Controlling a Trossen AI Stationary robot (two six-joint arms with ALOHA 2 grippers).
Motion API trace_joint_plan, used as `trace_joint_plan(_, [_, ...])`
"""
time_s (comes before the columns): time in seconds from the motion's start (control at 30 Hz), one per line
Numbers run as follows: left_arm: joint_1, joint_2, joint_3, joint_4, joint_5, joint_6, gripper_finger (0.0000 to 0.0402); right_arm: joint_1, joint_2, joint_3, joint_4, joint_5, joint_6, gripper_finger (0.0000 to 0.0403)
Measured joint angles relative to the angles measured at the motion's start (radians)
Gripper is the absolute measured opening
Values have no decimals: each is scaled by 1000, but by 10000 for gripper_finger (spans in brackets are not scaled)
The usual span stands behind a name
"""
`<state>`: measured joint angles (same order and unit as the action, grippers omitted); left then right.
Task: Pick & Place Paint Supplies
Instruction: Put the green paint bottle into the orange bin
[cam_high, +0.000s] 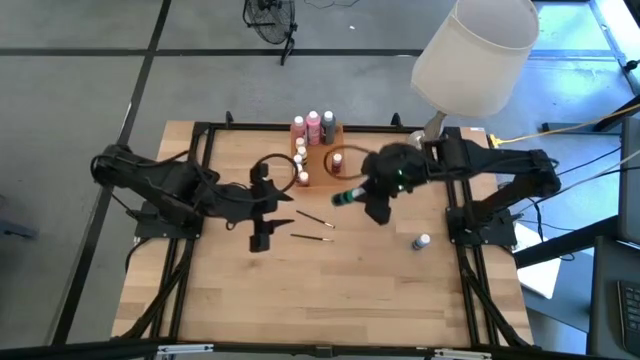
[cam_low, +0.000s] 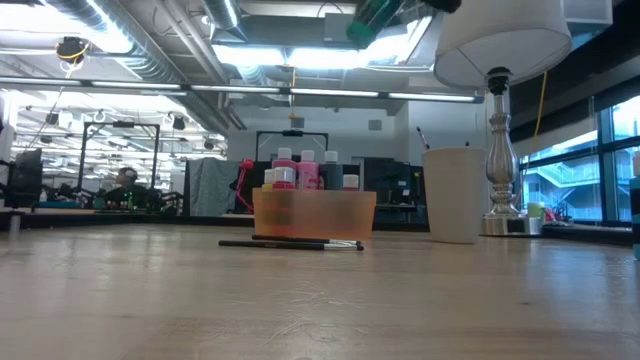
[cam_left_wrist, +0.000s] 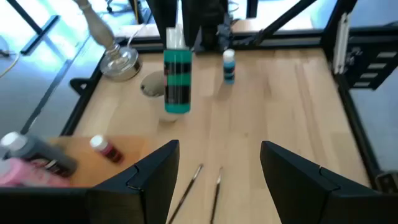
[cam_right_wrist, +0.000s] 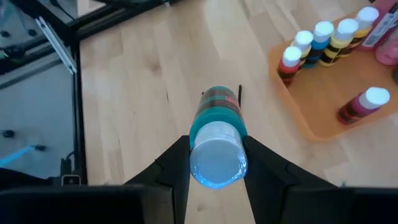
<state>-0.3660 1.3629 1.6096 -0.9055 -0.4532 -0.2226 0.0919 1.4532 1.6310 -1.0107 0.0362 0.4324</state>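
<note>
Right gripper (cam_right_wrist: 215, 163): its two fingers pinch a green paint bottle (cam_right_wrist: 217, 140) by its white cap, cap end toward the wrist, so it cannot slip.
Green bottle: it hangs high in the air, above the table (cam_high: 380, 290) and near the orange tray (cam_high: 320, 172), probably so it can go down into the tray.
Left gripper (cam_left_wrist: 219, 168): its fingers are spread wide with nothing in them; it waits over the table (out of the way).
Tray: many small bottles (cam_right_wrist: 320, 42) stand in it in a row, so it looks like the home for the paints.
Still left out: one blue bottle (cam_high: 423, 241) and two thin brushes (cam_high: 313, 228) lie on the wood; I cannot tell if the brushes touch.
</note>
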Motion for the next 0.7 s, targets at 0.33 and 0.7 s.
trace_joint_plan(0.33, [2,-39,0,-160,-112,0,221,-209,84,2,45,-140,-104,119])
trace_joint_plan(0.7, [5,-40,0,-237,-112,-10,221,-337,259,1,51,-197,-175,119])
